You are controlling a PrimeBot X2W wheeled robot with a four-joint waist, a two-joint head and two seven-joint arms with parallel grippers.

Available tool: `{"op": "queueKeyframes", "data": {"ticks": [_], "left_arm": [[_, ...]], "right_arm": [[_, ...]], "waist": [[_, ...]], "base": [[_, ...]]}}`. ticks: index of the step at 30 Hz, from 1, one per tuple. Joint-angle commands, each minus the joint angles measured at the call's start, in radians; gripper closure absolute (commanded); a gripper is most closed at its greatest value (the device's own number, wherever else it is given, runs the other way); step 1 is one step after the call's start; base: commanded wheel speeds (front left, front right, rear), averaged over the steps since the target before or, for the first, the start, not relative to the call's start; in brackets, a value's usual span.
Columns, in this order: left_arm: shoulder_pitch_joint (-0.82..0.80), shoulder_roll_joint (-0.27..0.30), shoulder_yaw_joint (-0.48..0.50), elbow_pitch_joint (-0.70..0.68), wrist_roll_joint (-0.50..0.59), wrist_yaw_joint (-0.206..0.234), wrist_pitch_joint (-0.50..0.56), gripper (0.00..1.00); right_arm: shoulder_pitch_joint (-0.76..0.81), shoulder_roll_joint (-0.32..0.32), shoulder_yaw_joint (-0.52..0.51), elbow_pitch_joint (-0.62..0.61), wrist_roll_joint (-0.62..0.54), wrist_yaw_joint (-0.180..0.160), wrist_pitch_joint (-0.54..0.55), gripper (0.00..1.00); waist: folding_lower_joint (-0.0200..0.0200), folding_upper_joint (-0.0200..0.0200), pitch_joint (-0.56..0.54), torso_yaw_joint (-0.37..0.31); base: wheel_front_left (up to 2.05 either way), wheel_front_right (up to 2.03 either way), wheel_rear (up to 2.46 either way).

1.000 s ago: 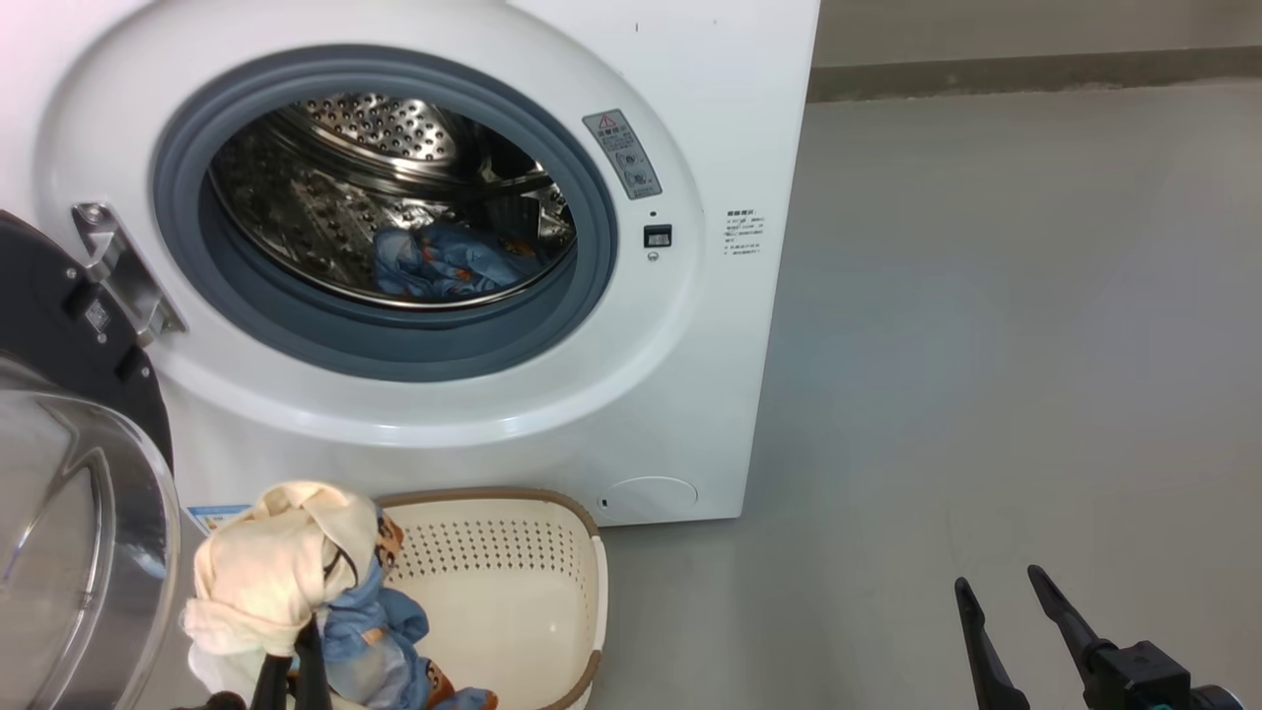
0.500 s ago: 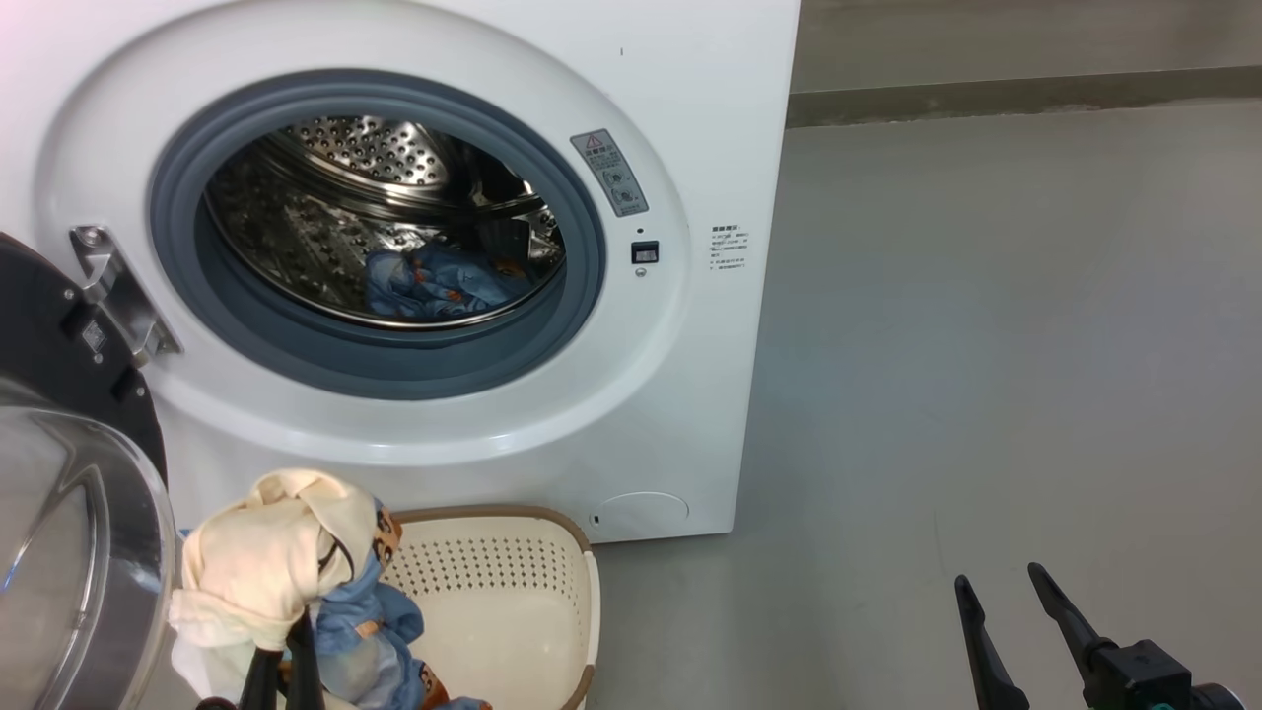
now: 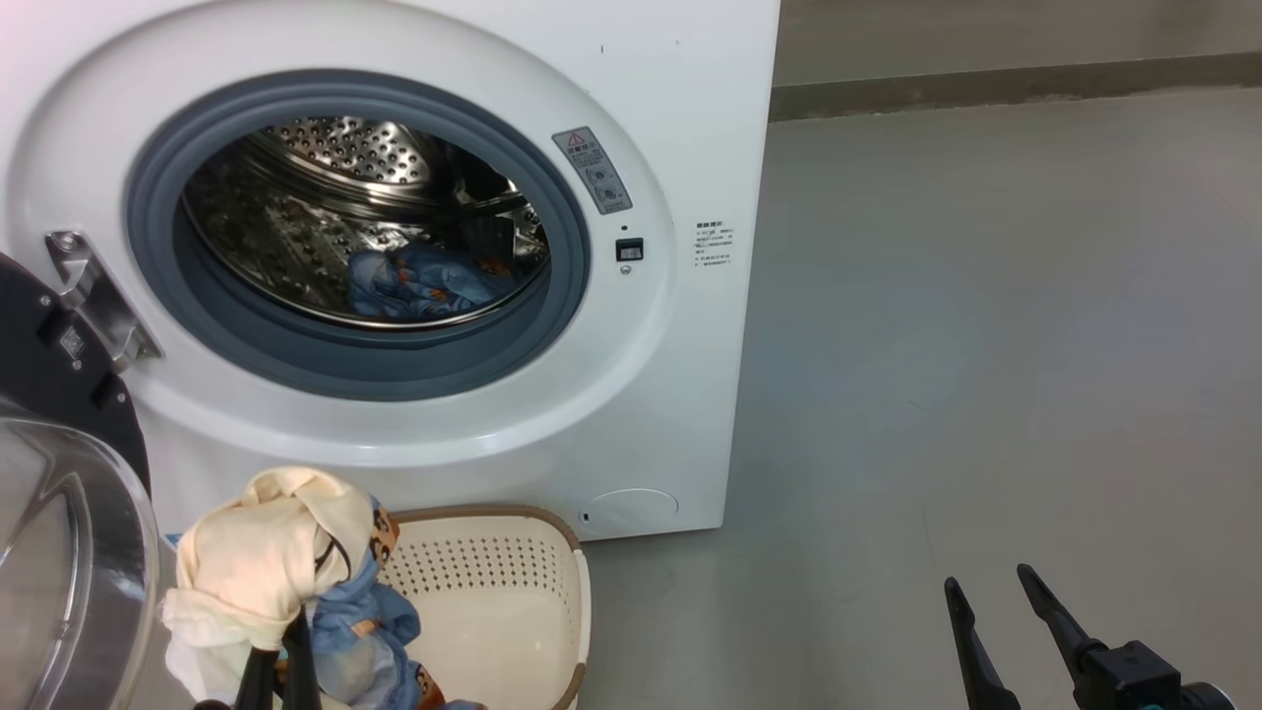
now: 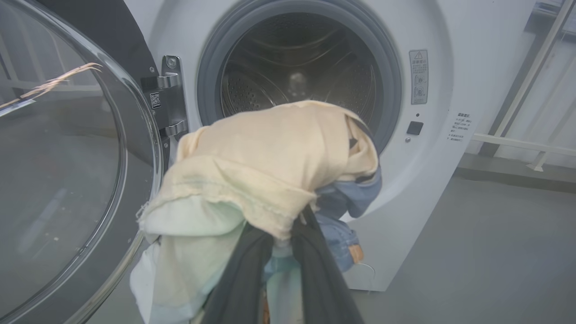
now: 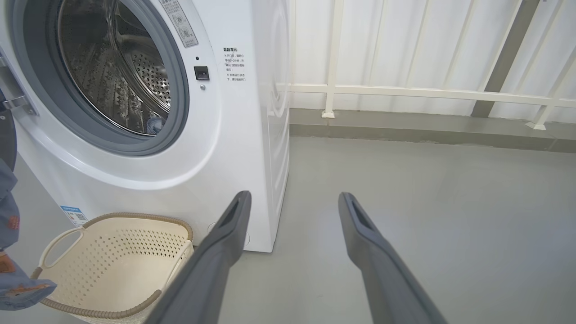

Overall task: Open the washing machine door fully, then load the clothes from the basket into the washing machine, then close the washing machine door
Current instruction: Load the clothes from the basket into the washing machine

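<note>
Head view: the washing machine point(image 3: 690, 99) has the washing machine door point(image 3: 69, 552) swung open at the left, and a blue garment point(image 3: 424, 281) lies in the drum point(image 3: 296, 217). The left gripper point(image 3: 274, 651) is clamped on the clothes point(image 3: 266, 552), held up over the left end of the basket point(image 3: 577, 582). The right gripper point(image 3: 998, 606) hangs well apart, at the lower right. Left wrist view: its fingers pinch the cream cloth before the drum mouth. Right wrist view: the fingers stand spread wide over the floor point(image 5: 450, 202)

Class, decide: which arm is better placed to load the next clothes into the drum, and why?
Left. The left claw is shut on the clothes, facing the drum. The right claw is open, empty, off to the side over floor.
</note>
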Motion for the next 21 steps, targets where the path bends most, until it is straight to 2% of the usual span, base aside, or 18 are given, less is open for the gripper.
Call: {"op": "queueKeyframes", "data": {"ticks": [1,11,21], "left_arm": [[-0.031,0.010,0.032,-0.033,0.011,0.000,-0.009,1.00],[-0.081,0.010,0.027,-0.027,-0.002,0.002,-0.009,1.00],[-0.293,0.010,0.070,0.029,0.021,-0.006,-0.009,1.00]], "right_arm": [[-0.013,-0.008,0.029,-0.027,-0.002,0.002,-0.008,0.00],[-0.027,-0.008,0.031,-0.028,0.010,0.002,-0.008,0.00],[-0.113,-0.008,0.057,-0.031,0.053,0.002,-0.008,0.00]], "waist": [[0.0000,-0.0001,0.005,-0.004],[0.0000,-0.0001,0.059,-0.025],[0.0000,-0.0001,0.227,-0.098]], "base": [[0.00,0.00,0.00],[0.00,0.00,0.00],[0.00,0.00,0.00]]}}
